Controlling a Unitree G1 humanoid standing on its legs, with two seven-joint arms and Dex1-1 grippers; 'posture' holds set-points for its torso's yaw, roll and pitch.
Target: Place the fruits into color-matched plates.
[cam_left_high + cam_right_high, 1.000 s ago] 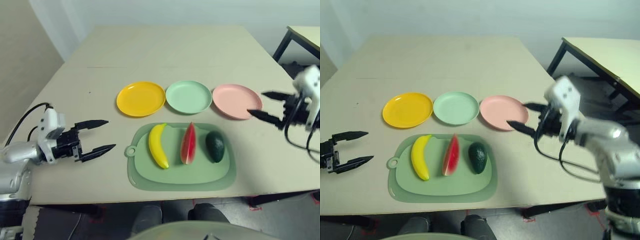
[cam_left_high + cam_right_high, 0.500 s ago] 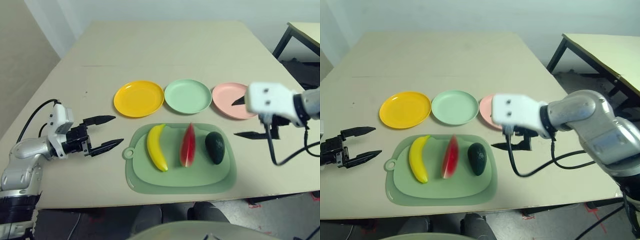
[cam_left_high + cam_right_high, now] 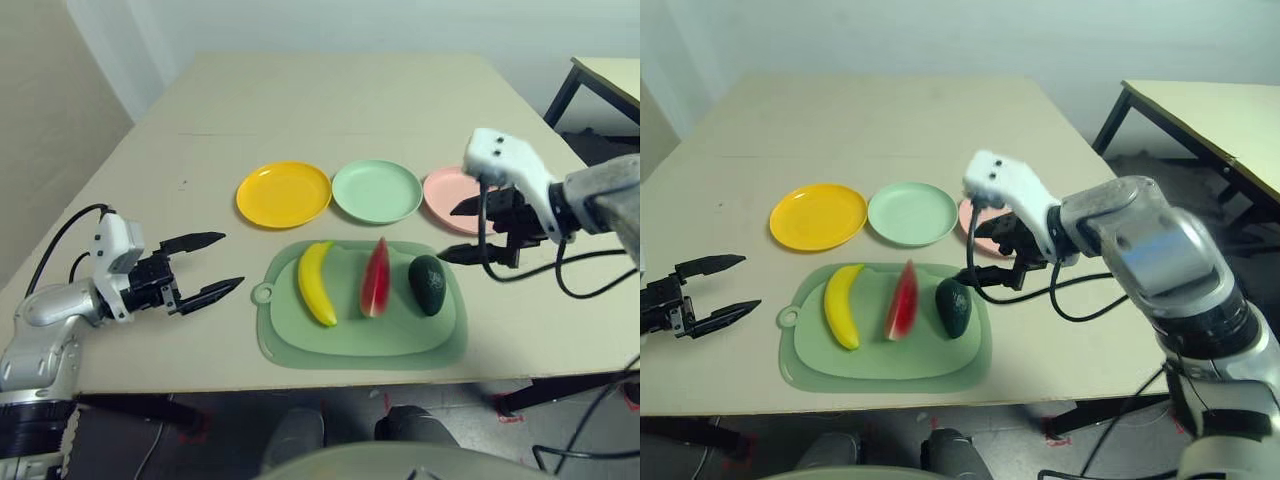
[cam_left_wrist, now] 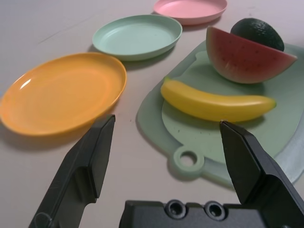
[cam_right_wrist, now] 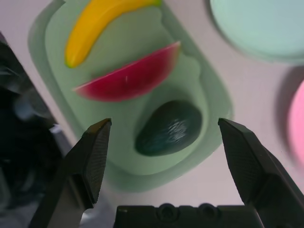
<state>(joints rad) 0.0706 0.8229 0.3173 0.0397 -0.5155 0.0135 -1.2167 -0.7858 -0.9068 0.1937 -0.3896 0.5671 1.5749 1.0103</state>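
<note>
Right hand [image 3: 459, 232] moved over avocado [image 3: 429, 284]; three fruits, three plates.

The left gripper [image 3: 210, 266] is seen at about nine o'clock in the head views, held low over the table, with its two black fingers spread wide and aimed toward three o'clock. Its silver forearm runs back toward seven o'clock, and a black cable is looped behind the wrist. The right gripper [image 3: 458, 231] is seen at about three o'clock, raised and tipped downward, with its fingers spread wide and aimed toward nine o'clock. Its white wrist housing is turned upward, and cables hang beneath it.
</note>
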